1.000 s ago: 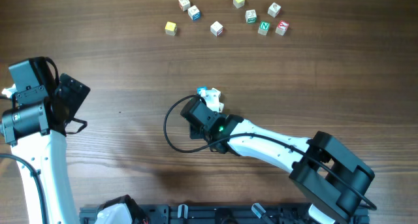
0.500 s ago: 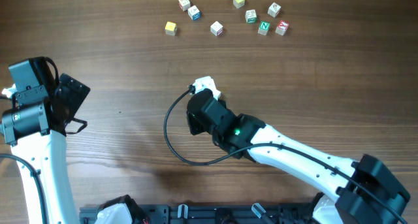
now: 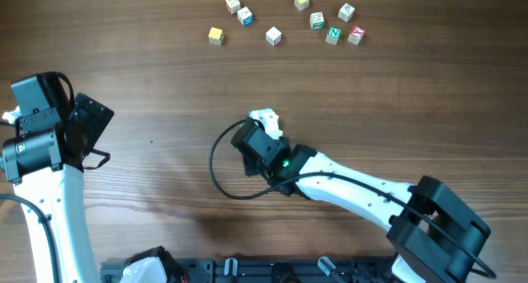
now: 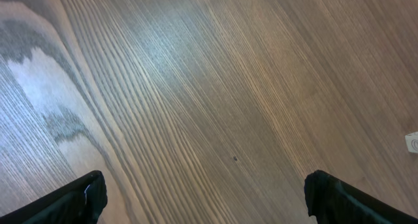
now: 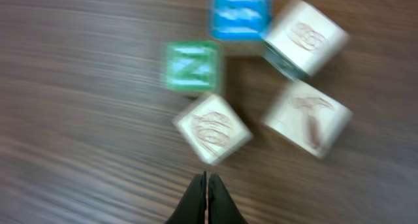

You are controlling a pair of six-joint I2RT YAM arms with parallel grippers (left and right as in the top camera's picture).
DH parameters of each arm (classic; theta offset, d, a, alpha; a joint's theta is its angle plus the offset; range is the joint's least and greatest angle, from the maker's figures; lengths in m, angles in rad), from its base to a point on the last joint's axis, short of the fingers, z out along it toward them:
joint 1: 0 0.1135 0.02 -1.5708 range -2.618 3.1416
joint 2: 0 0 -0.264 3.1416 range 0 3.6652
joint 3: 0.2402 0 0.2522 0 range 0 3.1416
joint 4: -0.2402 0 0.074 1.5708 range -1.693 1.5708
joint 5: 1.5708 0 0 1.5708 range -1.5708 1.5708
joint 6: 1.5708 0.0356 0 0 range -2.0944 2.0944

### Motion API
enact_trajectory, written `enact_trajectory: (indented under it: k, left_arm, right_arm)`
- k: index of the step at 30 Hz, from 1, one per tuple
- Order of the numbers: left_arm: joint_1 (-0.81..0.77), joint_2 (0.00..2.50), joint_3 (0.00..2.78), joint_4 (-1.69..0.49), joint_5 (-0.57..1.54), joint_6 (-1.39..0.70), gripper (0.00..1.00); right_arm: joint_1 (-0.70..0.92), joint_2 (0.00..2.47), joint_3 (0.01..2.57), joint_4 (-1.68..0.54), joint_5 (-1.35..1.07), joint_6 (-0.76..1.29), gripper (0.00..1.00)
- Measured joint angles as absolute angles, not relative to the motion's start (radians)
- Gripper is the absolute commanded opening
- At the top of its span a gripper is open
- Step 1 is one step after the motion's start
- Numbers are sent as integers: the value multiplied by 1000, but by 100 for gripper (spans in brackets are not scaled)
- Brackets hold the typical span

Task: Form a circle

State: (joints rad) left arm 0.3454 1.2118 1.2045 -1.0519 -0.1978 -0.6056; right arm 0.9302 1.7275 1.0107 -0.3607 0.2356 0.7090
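Desk [image 3: 148, 77] of brown wood grain, seen from overhead. White-and-black right arm [image 3: 355, 188] reaches from the near right corner toward mid-desk. White-and-black left arm [image 3: 41, 151] stands at the left edge, well apart from all the cubes.

Left gripper [image 4: 206, 204]: black fingers spread wide, only bare desk between them.

Right gripper [image 5: 206, 185]: black fingers pressed together to one thin point, nothing between them.

Circle of small wooden letter cubes [image 3: 266, 118] lies about mid-desk, just beyond the right gripper on its far side; from overhead the wrist covers part of it. Right wrist view is blurred and shows five cubes bunched round a small gap:
- blue-faced cube [image 5: 240, 14], farthest from the tips
- green-faced cube [image 5: 191, 67], to the left
- three cream cubes; the nearest [image 5: 212, 128] sits just ahead of the tips. Contact: cannot tell.

Loose scatter of similar cubes [image 3: 274, 36] lies along the far edge, well apart from the circle.
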Motion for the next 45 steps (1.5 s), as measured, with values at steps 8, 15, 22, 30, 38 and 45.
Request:
enact_trajectory:
  k: [8,15,22,30,38,45]
  left_arm:
    - [345,1212,1205,-1052,-198,-606,100]
    - [345,1212,1205,-1052,-198,-606,100]
    - [345,1212,1205,-1052,-198,-606,100]
    - [345,1212,1205,-1052,-198,-606,100]
    - [345,1212,1205,-1053,-198,-606,100]
    - [345,1212,1205,-1052,-198,-606,100]
  right_arm:
    - [902,1646,1007,-517,410,966,5]
    - [760,1661,944,-413,379,1083,5]
    - [705,1740,942,-331,252,1110,4]
    - [705,1751,942,-309,181,1124,4]
    - [705,1763,942,-314,128,1137,5]
    - [705,1764,942,-314,97,1141,5]
